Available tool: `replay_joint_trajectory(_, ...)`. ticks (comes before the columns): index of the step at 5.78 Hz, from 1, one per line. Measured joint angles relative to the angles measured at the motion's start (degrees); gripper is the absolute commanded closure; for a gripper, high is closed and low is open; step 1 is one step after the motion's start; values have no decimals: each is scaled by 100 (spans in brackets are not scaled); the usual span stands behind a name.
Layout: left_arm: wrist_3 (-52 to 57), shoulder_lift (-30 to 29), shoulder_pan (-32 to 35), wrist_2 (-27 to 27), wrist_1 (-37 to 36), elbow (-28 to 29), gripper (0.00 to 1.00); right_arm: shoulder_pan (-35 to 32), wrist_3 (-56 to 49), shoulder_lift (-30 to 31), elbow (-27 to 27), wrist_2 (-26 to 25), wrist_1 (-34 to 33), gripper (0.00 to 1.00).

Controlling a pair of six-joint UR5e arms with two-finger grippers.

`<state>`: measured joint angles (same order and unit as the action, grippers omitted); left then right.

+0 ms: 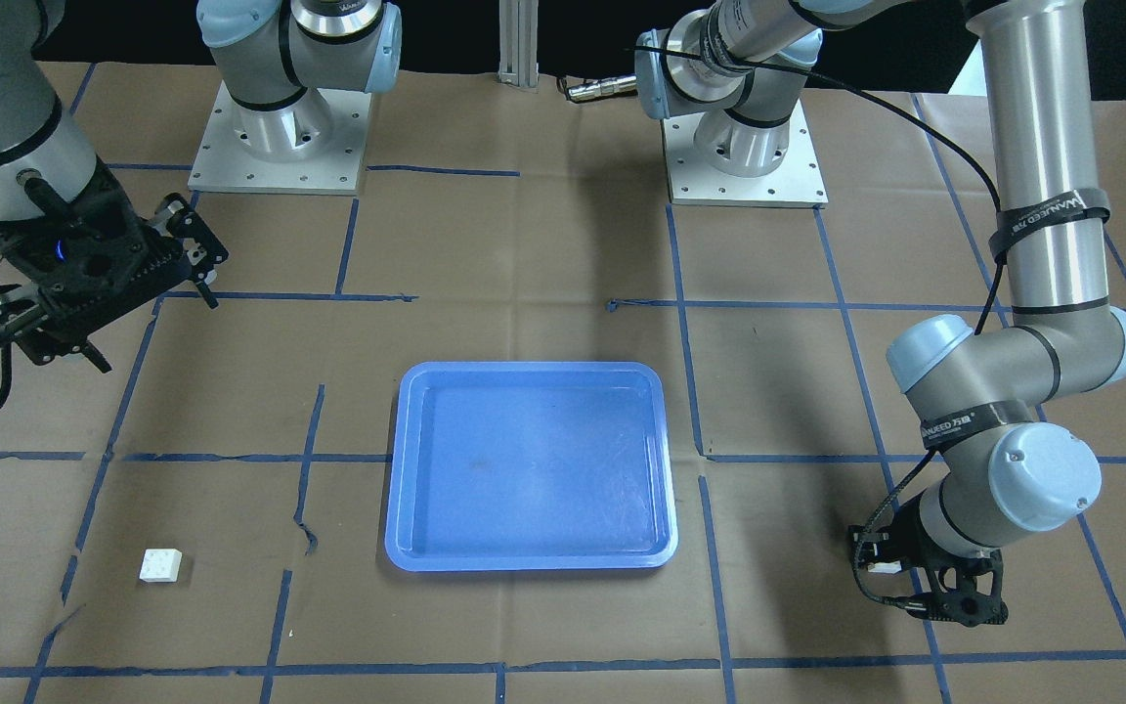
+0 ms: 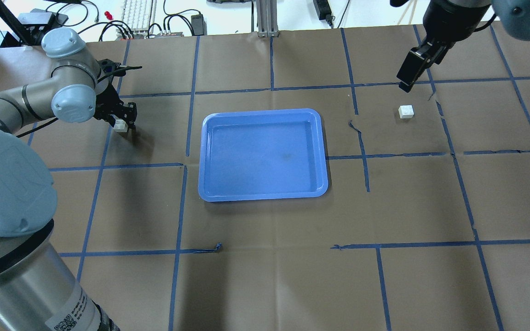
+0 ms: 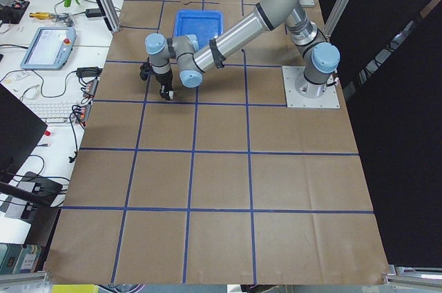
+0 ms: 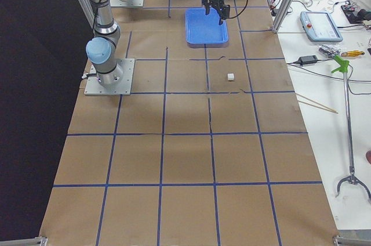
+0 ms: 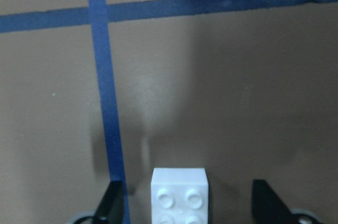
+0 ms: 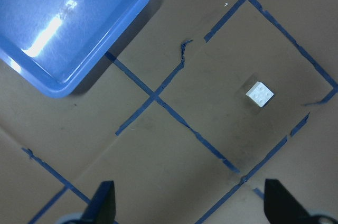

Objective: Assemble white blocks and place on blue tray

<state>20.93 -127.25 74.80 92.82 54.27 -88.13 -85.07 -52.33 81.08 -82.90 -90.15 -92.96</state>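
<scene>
Left gripper (image 2: 123, 122) low at table, fingers spread either side of white block (image 2: 120, 127), gap showing on both sides, not touching it. Block sits studs-up on brown paper (image 2: 265, 276) just beside blue tape line (image 5: 105, 102), well to robot's left of blue tray (image 2: 265, 151). Right gripper (image 6: 189, 204) held high, claw wide open. Second white block (image 2: 406, 111) lies alone, well to robot's right of tray.

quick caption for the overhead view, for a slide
Left pincer open around one white block, right pincer open aloft, apart from the other block; blue tray empty between them.
</scene>
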Motion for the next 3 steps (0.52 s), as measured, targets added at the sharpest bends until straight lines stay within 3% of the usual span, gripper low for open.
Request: replay_joint_trajectory(3, 952, 286, 139, 21, 112, -16, 100, 536, -3656, -451, 35, 176, -394, 0)
